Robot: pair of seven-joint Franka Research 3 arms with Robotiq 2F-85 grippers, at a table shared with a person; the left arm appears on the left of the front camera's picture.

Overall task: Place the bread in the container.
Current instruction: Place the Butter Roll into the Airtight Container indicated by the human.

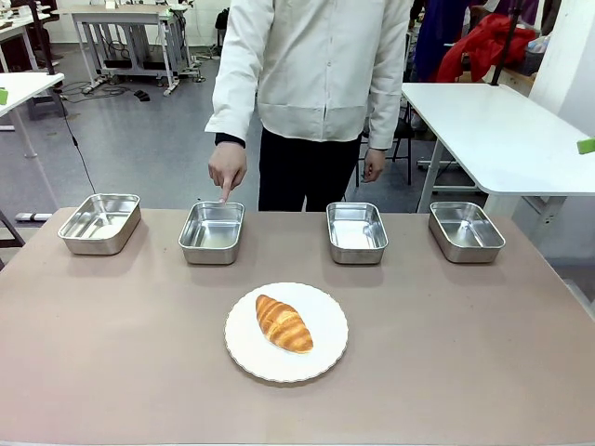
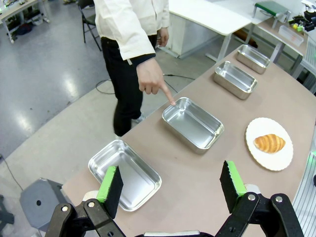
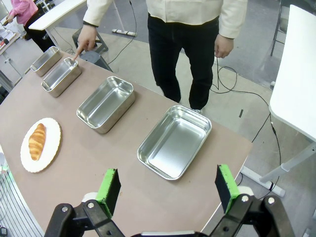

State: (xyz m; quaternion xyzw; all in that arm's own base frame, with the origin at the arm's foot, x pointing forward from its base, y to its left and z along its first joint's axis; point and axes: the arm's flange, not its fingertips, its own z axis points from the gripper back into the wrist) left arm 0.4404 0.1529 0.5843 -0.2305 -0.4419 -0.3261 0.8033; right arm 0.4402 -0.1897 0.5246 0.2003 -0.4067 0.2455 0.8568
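Low in both wrist frames, the left end effector [image 2: 170,185] and right end effector [image 3: 168,187] gape wide, bottoms cut off.

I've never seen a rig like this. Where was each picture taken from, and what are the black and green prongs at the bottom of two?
This is a two-armed robot at a brown table, facing a person. The front view looks across the table from between the arms. The other two views come from cameras on the wrists: the black prongs with green pads are each arm's own end effector, the left end effector and the right end effector, both open and holding nothing. On the table a golden-brown croissant lies on a round white scalloped plate. The person's hand points at one shiny rectangular steel tray, second from the robot's left. Three look-alike trays stand in the same row.
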